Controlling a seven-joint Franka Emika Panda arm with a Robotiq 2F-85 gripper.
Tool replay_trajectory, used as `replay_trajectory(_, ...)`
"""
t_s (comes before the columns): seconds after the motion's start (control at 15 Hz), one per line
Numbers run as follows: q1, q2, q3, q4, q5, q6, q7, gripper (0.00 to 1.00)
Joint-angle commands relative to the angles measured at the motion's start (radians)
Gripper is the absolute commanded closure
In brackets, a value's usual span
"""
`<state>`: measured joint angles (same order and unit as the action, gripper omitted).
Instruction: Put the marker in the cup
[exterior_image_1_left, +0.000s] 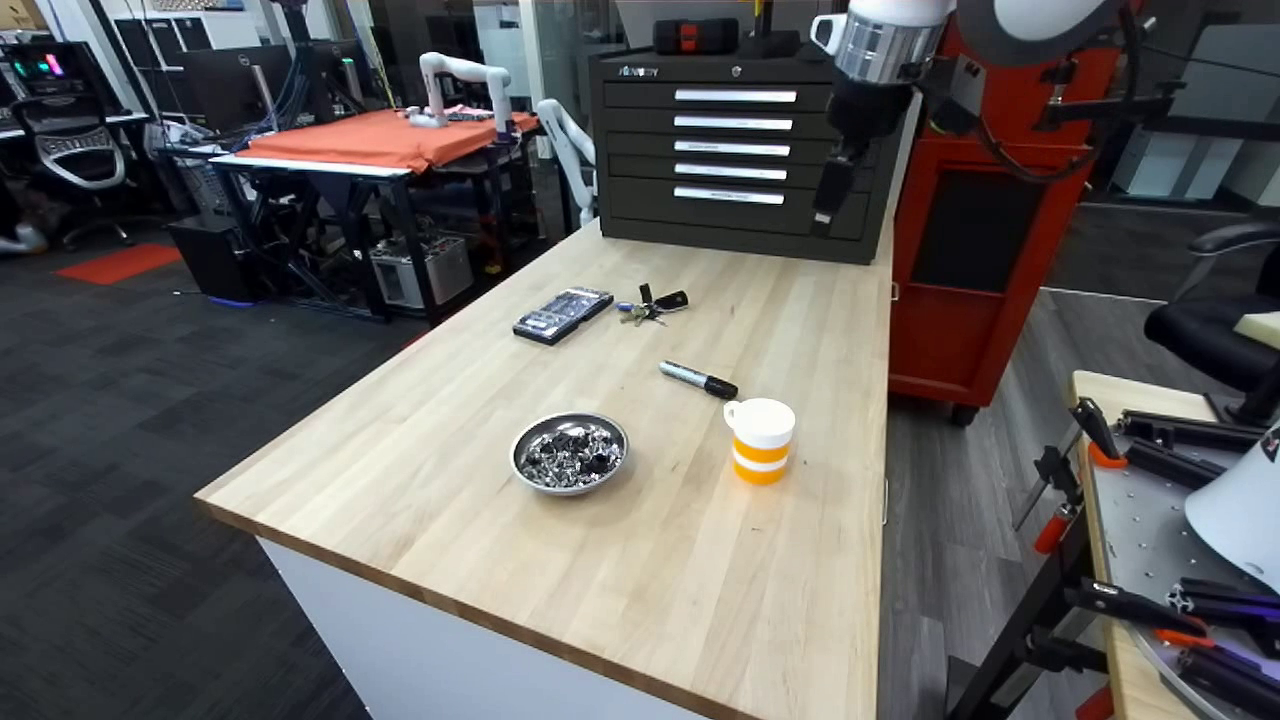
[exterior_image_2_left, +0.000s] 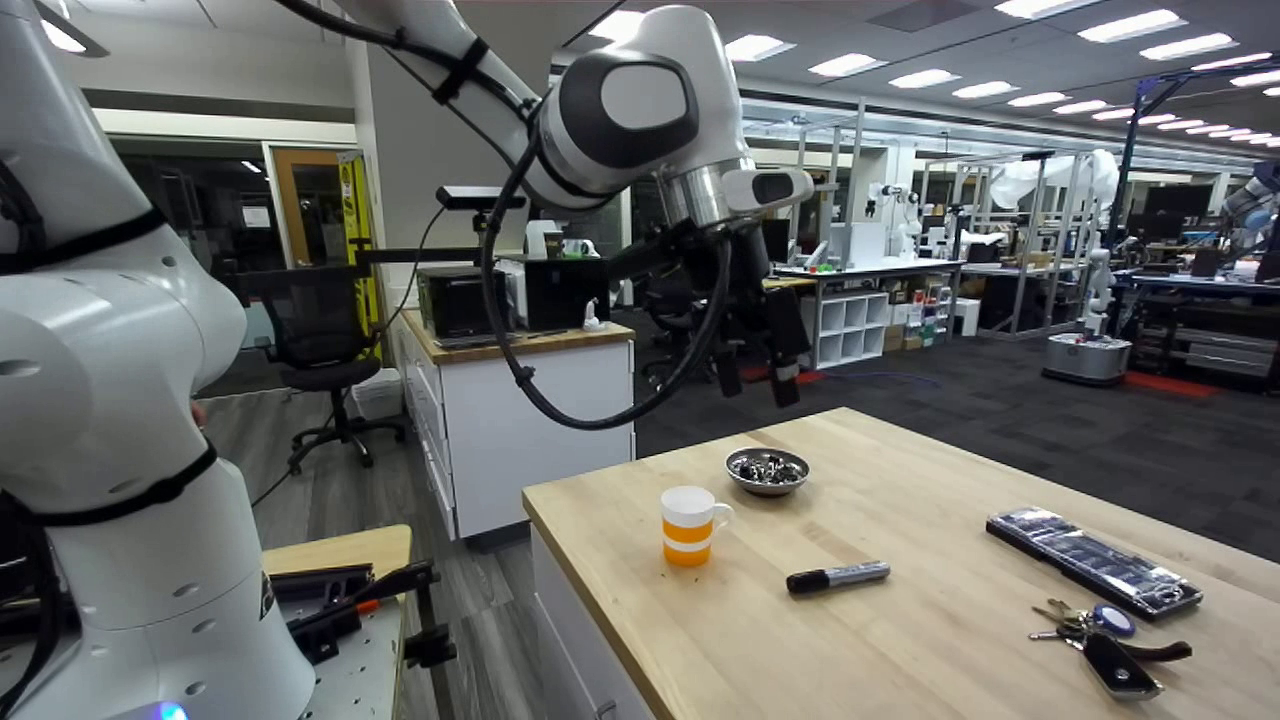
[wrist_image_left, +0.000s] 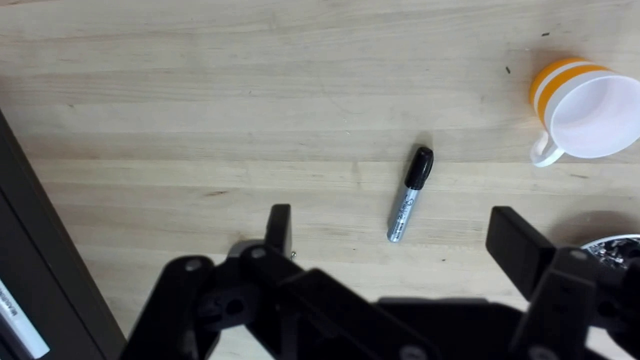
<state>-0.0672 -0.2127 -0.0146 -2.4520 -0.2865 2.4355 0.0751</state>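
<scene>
In the wrist view, my gripper (wrist_image_left: 391, 227), its fingers wide apart, hangs above the worktop (wrist_image_left: 200, 125); the black-capped marker (wrist_image_left: 411, 194) lies right of centre, and the orange-banded mug (wrist_image_left: 580, 112) stands upright at upper right.

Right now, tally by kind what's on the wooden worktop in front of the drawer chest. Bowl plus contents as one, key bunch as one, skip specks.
Marker: 1
Cup: 1
Metal bowl: 1
Flat case: 1
Key bunch: 1
Total: 5
</scene>
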Motion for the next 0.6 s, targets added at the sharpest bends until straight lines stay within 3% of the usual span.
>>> replay_trajectory(0.0,-0.020,0.135,0.018,0.070,-0.036,0.069,0.145,0.00)
replay_trajectory(0.27,0.009,0.248,0.012,0.139,-0.029,0.109,0.250,0.00)
replay_trajectory(0.53,0.038,0.336,0.001,0.193,0.014,0.141,0.277,0.00)
